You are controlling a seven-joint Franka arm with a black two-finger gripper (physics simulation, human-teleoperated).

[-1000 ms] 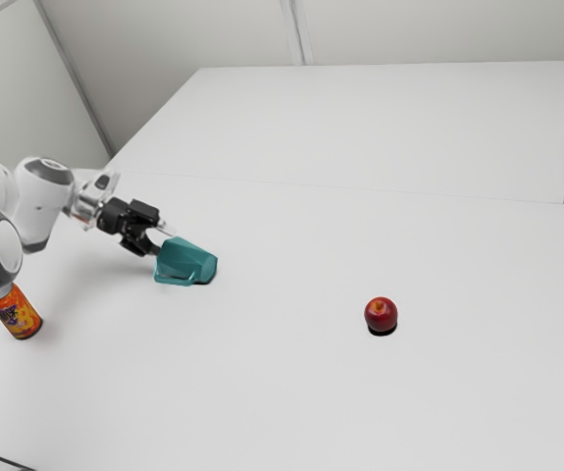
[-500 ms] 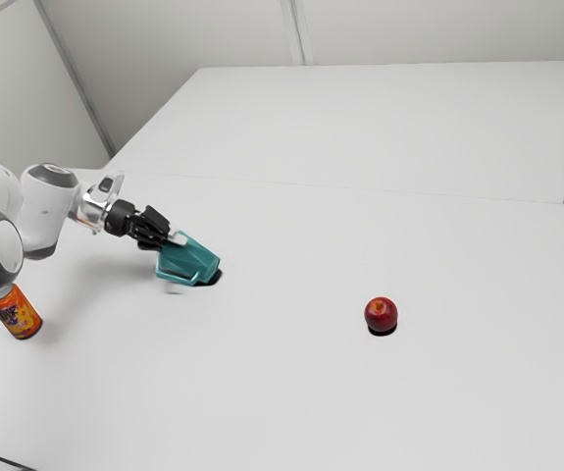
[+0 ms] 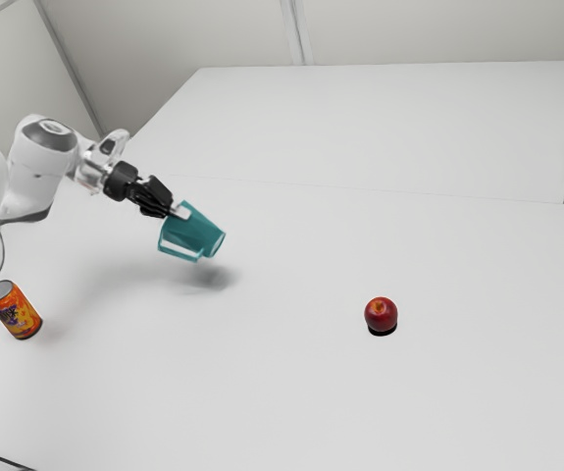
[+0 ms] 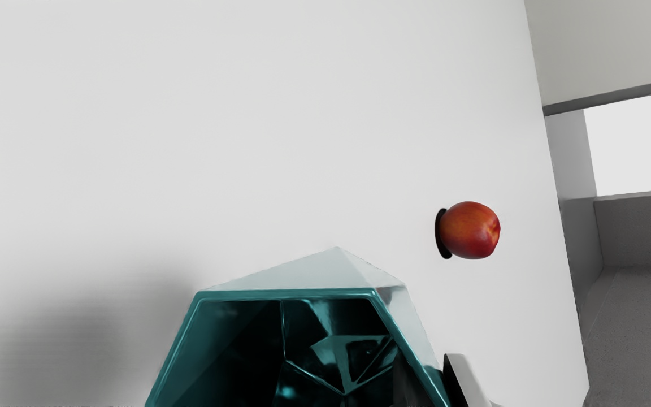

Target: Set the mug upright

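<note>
On my exterior feed, a red apple (image 3: 381,312) rests on the white table (image 3: 487,392), well apart from the mug (image 3: 191,234), farther toward the exterior view's right and nearer that camera. An orange drink can (image 3: 16,312) stands near the arm's base, at the exterior view's left, also nearer the camera than the mug. Both sit off to the side of the patch of table beneath my load. Pale walls (image 3: 419,29) rise on the far side.

I've got my gripper (image 3: 173,209) clamped on the teal mug, its fingers parted by no more than the mug's wall. The wrist view gives me one finger (image 4: 464,376) against the outside of that wall, on the side toward the apple; the other is a dark shape inside the mug, hard to make out.

The mug hangs above the table, with its soft shadow (image 3: 206,277) lying apart beneath it. It is tilted, not upright: the open mouth faces back toward my hand, the other end slants down toward the exterior view's right, and the handle (image 3: 179,252) is on the lower side, toward the exterior camera.
</note>
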